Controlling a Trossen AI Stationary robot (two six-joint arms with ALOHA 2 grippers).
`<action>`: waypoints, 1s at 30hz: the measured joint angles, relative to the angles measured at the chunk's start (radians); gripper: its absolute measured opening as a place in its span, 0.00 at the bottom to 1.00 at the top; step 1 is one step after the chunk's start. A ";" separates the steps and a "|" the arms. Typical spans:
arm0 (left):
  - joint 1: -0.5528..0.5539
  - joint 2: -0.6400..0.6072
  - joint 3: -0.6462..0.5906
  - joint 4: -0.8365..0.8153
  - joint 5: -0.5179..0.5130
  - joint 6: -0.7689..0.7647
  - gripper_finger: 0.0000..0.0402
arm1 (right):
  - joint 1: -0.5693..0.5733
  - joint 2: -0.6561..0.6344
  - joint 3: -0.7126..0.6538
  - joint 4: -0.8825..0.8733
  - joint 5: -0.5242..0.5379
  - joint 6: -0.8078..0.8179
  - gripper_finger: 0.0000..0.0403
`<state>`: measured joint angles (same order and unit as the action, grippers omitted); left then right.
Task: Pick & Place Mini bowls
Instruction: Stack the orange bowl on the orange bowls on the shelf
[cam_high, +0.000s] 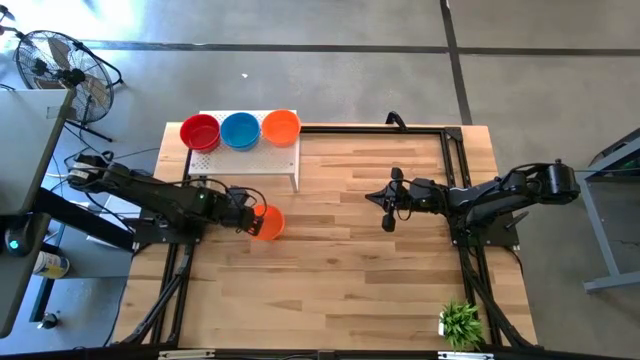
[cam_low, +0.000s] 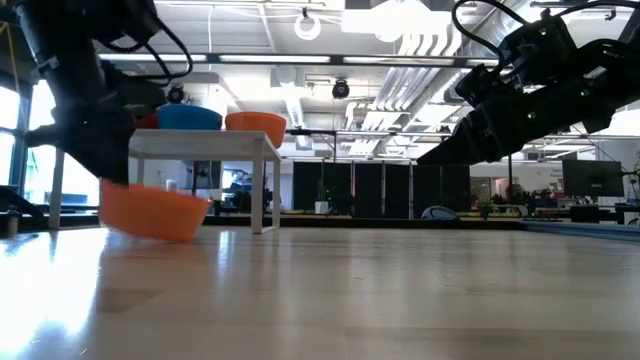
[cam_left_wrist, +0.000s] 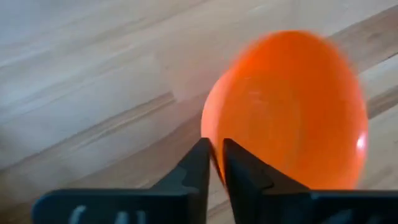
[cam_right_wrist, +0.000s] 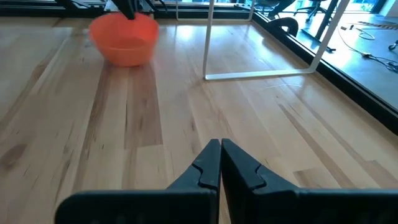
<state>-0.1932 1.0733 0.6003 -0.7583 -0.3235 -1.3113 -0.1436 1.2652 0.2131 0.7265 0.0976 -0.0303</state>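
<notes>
1. Contact is kept between the left gripper and an orange mini bowl: the two fingers are pinched narrowly on the bowl's rim, one inside and one outside, so the thin wall serves as the handle. In the low view the bowl looks slightly tilted and at or just off the wood; whether it rests fully cannot be settled from that angle.
2. The rim pinch is judged to suit a shallow, glossy bowl too wide to be spanned across its body; a slip out of such a narrow hold is the likely risk.
3. Three further mini bowls are seen on top of the white stand at the far side of the table: a red bowl, a blue bowl and a second orange one, set in a row and touching or nearly so. Stacks could be hidden within them; that cannot be told.
4. The right gripper is held idle above the middle right of the table, its fingers pressed together on nothing, well apart from the bowls.
5. The surface is a pale wooden table of jointed planks, framed by black rails. A small green plant stands at its near right corner.
6. Beyond it, a grey concrete floor and a standing fan are shown from above; level across the table, a large lit hall with ceiling lamps and ducts is seen.
</notes>
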 joint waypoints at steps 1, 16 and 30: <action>0.007 0.000 0.007 -0.002 0.001 0.015 0.13 | 0.000 0.000 0.000 0.000 0.000 0.000 0.00; -0.006 0.005 0.272 -0.083 0.029 0.561 0.33 | 0.000 0.000 0.000 0.000 0.000 0.003 0.00; -0.143 0.271 0.272 -0.061 0.106 0.653 0.46 | 0.000 0.000 0.000 -0.005 0.001 0.003 0.00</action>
<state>-0.3363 1.3448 0.8721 -0.8193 -0.2176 -0.6586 -0.1436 1.2652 0.2131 0.7219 0.0983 -0.0273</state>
